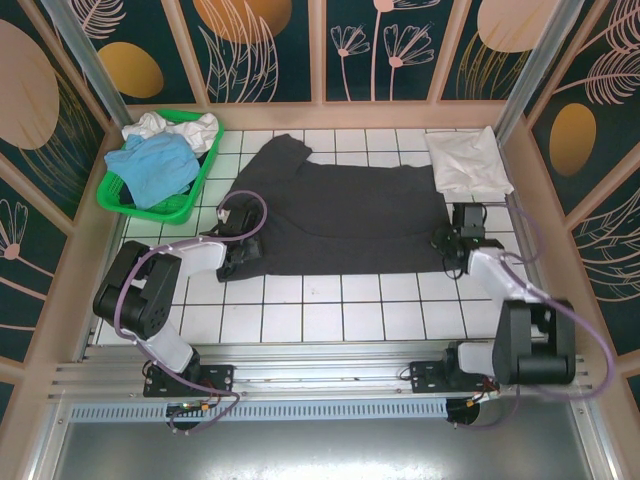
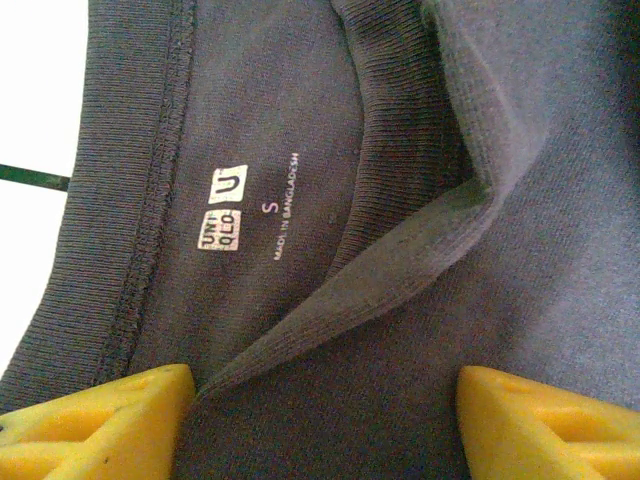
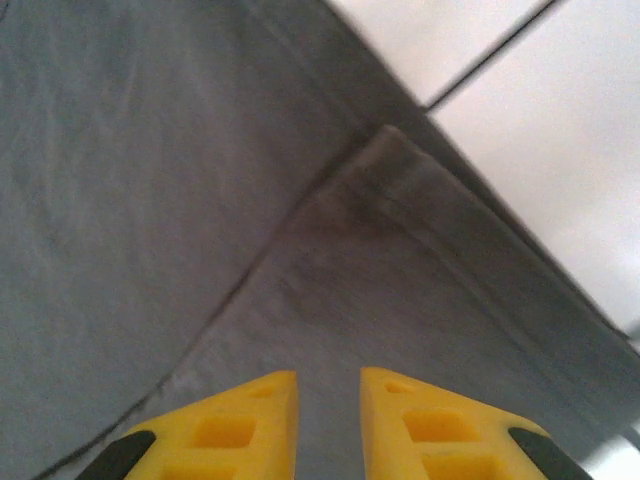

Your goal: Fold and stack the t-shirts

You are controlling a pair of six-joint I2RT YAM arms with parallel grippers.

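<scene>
White tiled table, charcoal t-shirt spread flat, green basket far-left

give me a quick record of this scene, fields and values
dark t-shirt: laid out across tiled table
left gripper: open, over the collar by the size label
right gripper: at the shirt's edge, fingers nearly together, grip unclear
white t-shirt: folded, far right corner
green basket: far left, holds light blue t-shirt and white cloth

Charcoal shirt on white, dark-gridded tiles. Left of it: green basket, blue shirt, white cloth. Right of it: white shirt. Walls beyond: teal, peach floral.
</scene>
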